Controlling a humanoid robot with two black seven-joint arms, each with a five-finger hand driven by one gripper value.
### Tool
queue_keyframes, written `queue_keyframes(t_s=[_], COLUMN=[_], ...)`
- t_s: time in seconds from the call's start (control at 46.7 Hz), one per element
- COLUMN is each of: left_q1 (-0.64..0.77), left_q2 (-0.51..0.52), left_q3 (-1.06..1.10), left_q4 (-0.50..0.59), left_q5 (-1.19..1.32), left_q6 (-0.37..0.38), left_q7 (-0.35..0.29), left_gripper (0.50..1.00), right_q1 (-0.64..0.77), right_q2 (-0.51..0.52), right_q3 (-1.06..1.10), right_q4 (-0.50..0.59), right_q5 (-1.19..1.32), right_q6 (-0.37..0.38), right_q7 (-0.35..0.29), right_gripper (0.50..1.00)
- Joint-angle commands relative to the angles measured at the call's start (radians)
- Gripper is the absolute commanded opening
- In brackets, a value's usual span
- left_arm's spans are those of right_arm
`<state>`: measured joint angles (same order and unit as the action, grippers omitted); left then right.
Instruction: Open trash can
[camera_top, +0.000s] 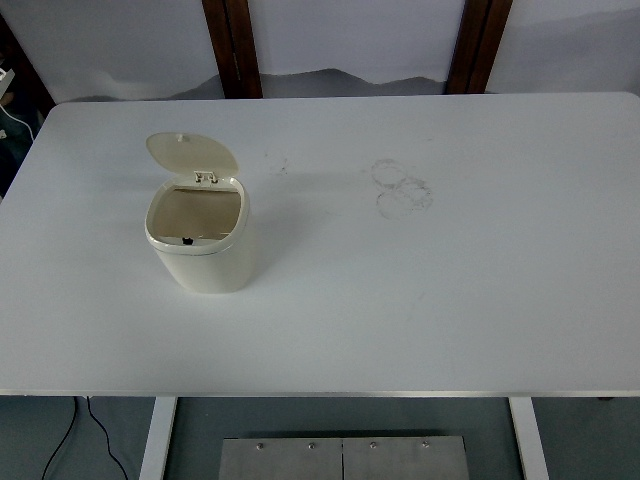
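Neither robot hand appears anywhere in the top view, so whether their fingers are open or closed cannot be told; no arm enters from the left or right edge.

A white table (430, 300) fills most of the picture, seen from steeply above. On its left half stands a small cream-coloured trash can (205, 255), upright, with rounded corners and a body that narrows slightly toward the base. Its lid (190, 153) is open: it is swung up and back on a hinge (207, 177) at the far rim, so the lid's pale inner face tilts toward the camera. The mouth of the can is exposed, showing a tan interior, with a small dark mark at the near inner edge; what that mark is cannot be made out.

To the right of the can, well apart from it near the middle of the tabletop, are faint grey scuff marks (402, 188) shaped like overlapping rings. A smaller, fainter smudge (275, 161) lies between them and the lid.

Beyond the far edge of the table, two dark brown wooden posts (232, 45) rise against a pale wall. Below the near edge, white table legs (158, 438) and a grey metal plate (343, 458) are visible, and a black cable (70, 435) trails on the floor at lower left.
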<state>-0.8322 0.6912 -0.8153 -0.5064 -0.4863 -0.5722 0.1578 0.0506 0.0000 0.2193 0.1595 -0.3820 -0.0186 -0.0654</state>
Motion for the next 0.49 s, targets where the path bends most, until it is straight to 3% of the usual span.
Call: queue_keyframes(t_s=[0.0, 0.471], left_q1=[0.034, 0.145], left_q2=[-0.016, -0.075], left_q3=[-0.028, -0.042], left_q4=[0.000, 0.092], left_q5=[-0.015, -0.060], left_q6=[0.002, 0.002], left_q7=[-0.011, -0.012], left_gripper=[1.000, 1.000], right_q1=[0.000, -0.009], right_q2=[0.000, 0.000], right_q3=[0.000, 0.000], right_q4=[0.000, 0.000], right_q5=[0.000, 0.000], right_q6=[0.000, 0.000], right_q7=[-0.001, 0.001], right_gripper=[0.995, 0.995])
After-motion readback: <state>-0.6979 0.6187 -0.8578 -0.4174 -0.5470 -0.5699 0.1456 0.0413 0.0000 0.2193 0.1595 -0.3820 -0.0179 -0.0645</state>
